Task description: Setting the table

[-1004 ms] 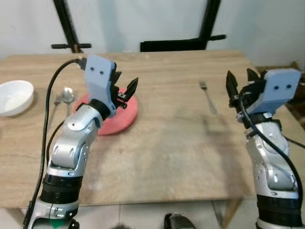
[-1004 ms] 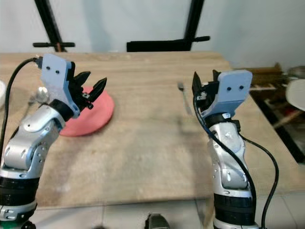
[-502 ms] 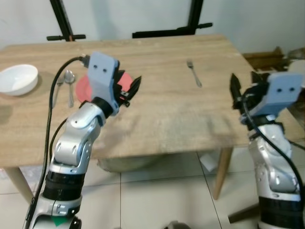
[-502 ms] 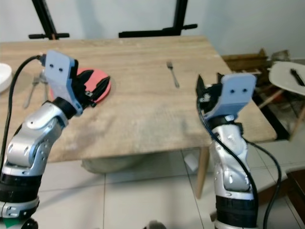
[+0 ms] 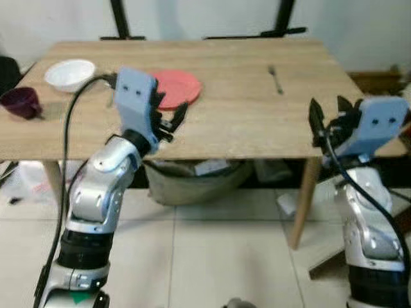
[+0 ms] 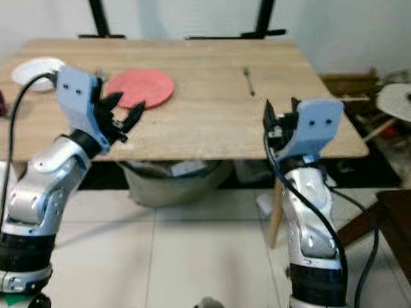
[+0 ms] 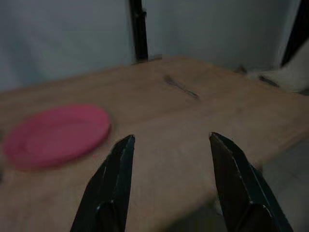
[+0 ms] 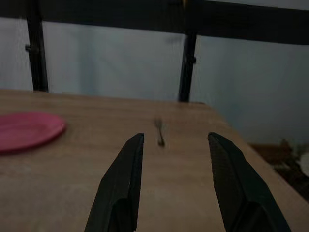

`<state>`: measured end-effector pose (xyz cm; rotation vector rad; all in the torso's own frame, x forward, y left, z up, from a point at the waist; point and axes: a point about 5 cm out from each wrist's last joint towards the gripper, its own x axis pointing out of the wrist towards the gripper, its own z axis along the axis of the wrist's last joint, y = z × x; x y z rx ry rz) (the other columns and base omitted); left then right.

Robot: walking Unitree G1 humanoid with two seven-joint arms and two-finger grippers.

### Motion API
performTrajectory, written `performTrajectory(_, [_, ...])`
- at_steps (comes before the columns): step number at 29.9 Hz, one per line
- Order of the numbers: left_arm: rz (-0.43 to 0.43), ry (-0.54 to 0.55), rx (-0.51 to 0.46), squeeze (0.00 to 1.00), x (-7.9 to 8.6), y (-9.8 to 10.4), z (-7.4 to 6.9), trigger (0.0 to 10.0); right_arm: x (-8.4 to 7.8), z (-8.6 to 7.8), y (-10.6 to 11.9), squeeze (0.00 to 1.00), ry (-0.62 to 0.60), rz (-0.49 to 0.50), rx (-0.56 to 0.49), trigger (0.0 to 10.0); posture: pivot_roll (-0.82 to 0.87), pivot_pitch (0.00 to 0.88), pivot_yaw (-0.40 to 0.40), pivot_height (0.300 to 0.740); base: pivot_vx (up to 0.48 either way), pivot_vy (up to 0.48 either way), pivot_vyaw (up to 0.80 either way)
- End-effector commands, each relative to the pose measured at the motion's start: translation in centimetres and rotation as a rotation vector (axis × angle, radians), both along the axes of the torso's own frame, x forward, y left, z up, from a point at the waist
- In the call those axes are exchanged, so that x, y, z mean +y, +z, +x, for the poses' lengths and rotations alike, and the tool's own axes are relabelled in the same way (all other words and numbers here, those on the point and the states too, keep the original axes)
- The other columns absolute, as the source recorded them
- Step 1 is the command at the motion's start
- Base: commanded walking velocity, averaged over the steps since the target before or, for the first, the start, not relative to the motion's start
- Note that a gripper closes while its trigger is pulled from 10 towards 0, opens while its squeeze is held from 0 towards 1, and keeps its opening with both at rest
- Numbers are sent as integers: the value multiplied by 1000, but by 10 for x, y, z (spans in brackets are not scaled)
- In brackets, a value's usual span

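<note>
From the left eye view, a wooden table (image 5: pixel 231 122) stands on a tiled floor (image 5: pixel 212 256); a red plate (image 5: pixel 174 88) lies left of its middle, a white bowl (image 5: pixel 69 72) sits near the far left corner, a dark maroon cup (image 5: pixel 22 102) stands at the left edge, and a fork (image 5: pixel 275 77) lies well to the right; the left gripper (image 5: pixel 168 122) is raised at the near edge just before the plate, fingers apart and empty; the right gripper (image 5: pixel 326 115) is raised off the right near corner, fingers apart and empty.

In the left wrist view, two black fingers (image 7: pixel 113 183) stand spread above the tabletop; the plate lies beyond one finger, the fork farther off.

In the right wrist view, the spread fingers (image 8: pixel 231 183) frame the blurred fork (image 8: pixel 160 132); the plate (image 8: pixel 26 130) lies off to the side.
</note>
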<state>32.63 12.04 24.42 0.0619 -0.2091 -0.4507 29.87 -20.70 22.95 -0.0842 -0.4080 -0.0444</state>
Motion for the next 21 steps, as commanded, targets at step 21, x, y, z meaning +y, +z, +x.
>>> performTrajectory(21, [6,-3,3,0,0,-1,1,10000,3,-2,-2,0,13,-19,6,10000,-191,0,65,740,-333,0,0])
